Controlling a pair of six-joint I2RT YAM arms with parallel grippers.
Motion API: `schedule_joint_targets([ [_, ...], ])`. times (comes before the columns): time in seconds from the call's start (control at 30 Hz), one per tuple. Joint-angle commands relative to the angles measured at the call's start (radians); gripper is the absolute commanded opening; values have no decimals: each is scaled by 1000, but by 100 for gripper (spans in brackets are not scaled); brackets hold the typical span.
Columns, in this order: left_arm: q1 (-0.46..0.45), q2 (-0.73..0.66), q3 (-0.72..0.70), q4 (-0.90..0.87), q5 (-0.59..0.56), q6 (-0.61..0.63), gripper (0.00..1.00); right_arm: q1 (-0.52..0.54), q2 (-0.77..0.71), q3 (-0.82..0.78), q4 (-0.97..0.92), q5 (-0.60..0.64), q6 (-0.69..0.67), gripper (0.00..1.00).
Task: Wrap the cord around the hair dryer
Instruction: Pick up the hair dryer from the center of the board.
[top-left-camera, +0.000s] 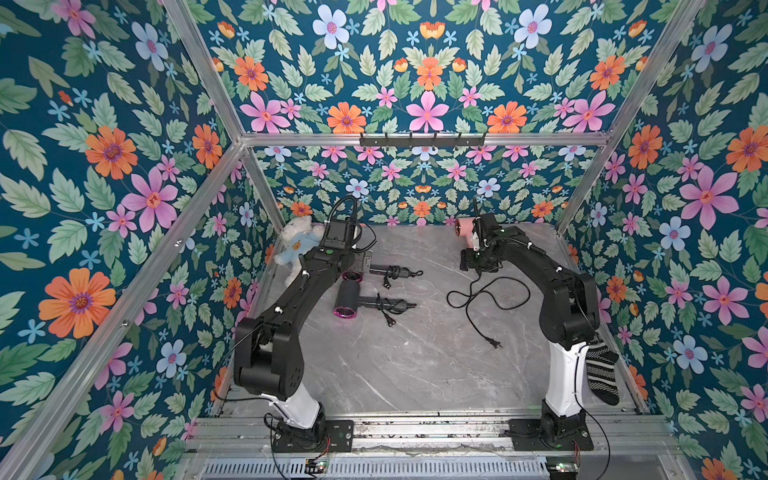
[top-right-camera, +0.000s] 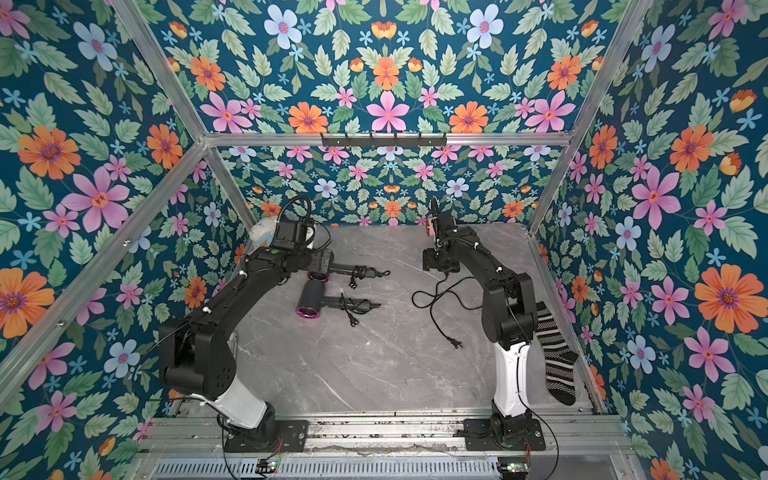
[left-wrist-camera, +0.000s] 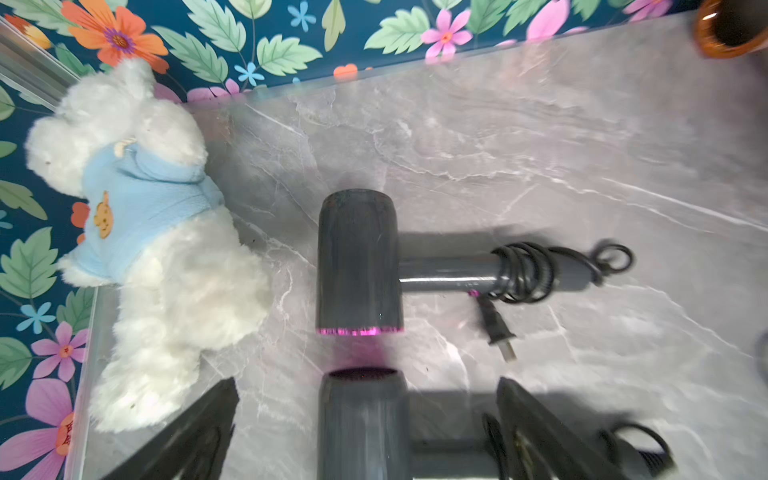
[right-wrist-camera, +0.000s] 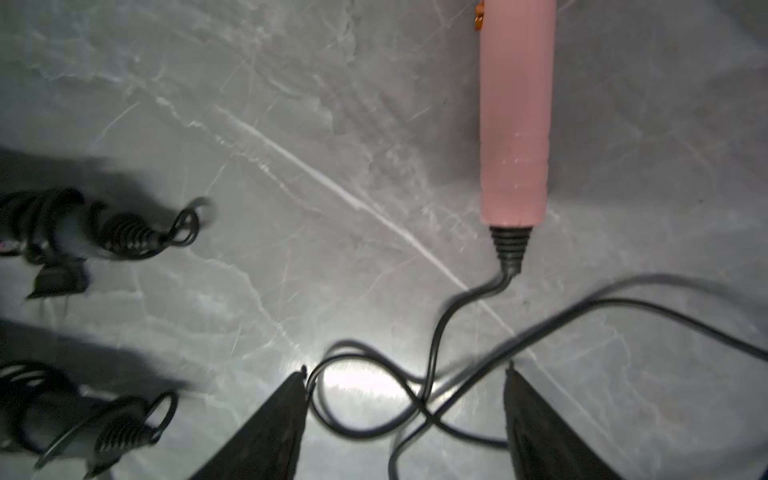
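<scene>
Framing the crossed cord (right-wrist-camera: 433, 345), the right hand (right-wrist-camera: 406, 368) gapes, visible only wrist-side.

Twin high front overviews (near-identical) toward the back wall (top-left-camera: 424, 187); wrist views close above tabletop (left-wrist-camera: 540, 145).

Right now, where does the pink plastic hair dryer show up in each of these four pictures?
Top view: pink plastic hair dryer at the table's back, beside the right arm.
Top view: same spot, mostly hidden by that arm.
Left wrist: perhaps its copper-rimmed end, at the picture's edge.
Right wrist: its handle, cord trailing.
Shared landmark: the two grey cord-wrapped hair dryers.
</scene>
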Motion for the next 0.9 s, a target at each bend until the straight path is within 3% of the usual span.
schedule_joint_targets([
  [0.0,-5,-70,-33,-11,19,-5,99,-27,77,87,-37,86,-43,74],
  [0.13,-16,-180,-117,-34,39,-23,99,-35,174,191,-55,141,-63,75],
  [0.27,-19,-275,-186,-25,60,-52,99,-55,275,309,-86,117,-62,75],
  [0.47,-25,-341,-224,-53,124,-92,99,-74,416,502,-181,62,-71,70],
  [0.6,-29,-356,-248,-73,101,-93,99,-73,456,535,-200,50,-86,64],
  [0.7,-31,-362,-252,-86,94,-92,99,-73,437,488,-170,46,-95,50],
  [0.83,-31,-371,-256,-95,82,-93,99,-73,375,388,-120,35,-119,24],
  [0.87,-32,-373,-255,-98,80,-94,99,-73,361,372,-119,32,-128,22],
])
